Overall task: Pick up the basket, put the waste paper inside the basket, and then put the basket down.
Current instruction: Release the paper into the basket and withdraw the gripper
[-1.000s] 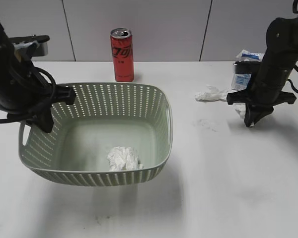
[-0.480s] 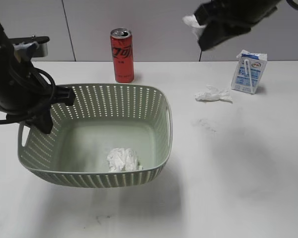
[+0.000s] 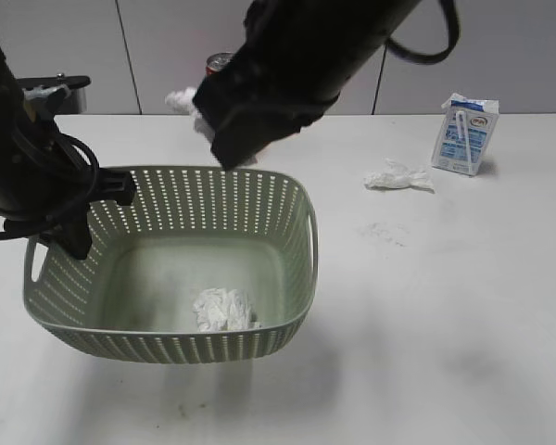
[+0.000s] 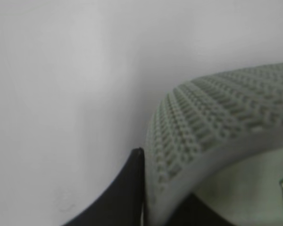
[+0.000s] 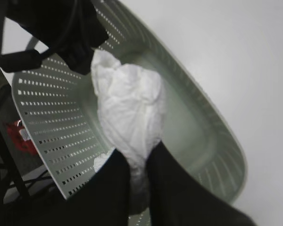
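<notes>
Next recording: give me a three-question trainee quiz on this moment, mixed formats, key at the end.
1. True or false: the left pincer grips the rim of the pale green slotted plastic basket.
2. How many crumpled white paper wads lie on the table outside the basket?
3. The right pincer holds: A) a red can B) a crumpled white paper wad C) nothing

Key: 1 true. 2 one, the wad near the white-and-blue drink carton; another wad lies inside the basket. 3 B.
</notes>
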Motion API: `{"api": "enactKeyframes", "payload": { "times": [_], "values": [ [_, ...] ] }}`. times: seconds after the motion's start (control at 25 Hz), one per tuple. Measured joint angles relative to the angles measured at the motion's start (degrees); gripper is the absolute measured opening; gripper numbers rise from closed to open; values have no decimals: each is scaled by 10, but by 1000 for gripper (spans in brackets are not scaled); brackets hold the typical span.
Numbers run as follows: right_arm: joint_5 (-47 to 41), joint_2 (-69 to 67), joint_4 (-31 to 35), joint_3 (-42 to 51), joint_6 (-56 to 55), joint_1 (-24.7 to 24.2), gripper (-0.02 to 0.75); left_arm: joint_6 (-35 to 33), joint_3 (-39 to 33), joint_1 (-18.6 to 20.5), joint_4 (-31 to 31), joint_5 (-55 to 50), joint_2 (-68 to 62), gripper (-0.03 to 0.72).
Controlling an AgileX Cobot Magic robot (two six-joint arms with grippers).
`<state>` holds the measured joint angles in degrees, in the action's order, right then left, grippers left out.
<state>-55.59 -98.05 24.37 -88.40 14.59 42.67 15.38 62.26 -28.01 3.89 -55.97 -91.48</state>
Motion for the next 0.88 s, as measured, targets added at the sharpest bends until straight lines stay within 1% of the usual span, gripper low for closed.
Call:
{"api": "enactKeyframes", "payload": {
  "times": [0.04,0.08,0.16,0.2,0.28,0.32,0.4,0.56,0.72,0.8,0.88],
  "values": [
    [-2,-12,0,0,3,3,69,0,0,0,0,0,0,6],
    [-6,-29,1,0,5,5,136,0,0,0,0,0,0,6],
    [-8,-50,1,0,8,6,302,0,0,0,0,0,0,6],
    [-9,-56,1,0,9,6,403,0,0,0,0,0,0,6],
    [-9,-64,1,1,9,6,574,0,0,0,0,-1,0,6],
    [-9,-65,1,1,9,6,604,0,0,0,0,-1,0,6],
    [-8,-65,1,1,9,6,633,0,0,0,0,-1,0,6],
    [-14,-65,-7,-7,-15,6,646,0,0,0,0,-1,0,6],
    [-30,-65,-91,-47,-76,-9,647,0,0,0,0,-1,0,6],
    [-30,-65,-132,-67,-97,-32,645,0,0,0,0,-1,0,6],
    [-29,-67,-154,-84,-109,-73,643,0,0,0,0,-1,0,6]
  ]
}}
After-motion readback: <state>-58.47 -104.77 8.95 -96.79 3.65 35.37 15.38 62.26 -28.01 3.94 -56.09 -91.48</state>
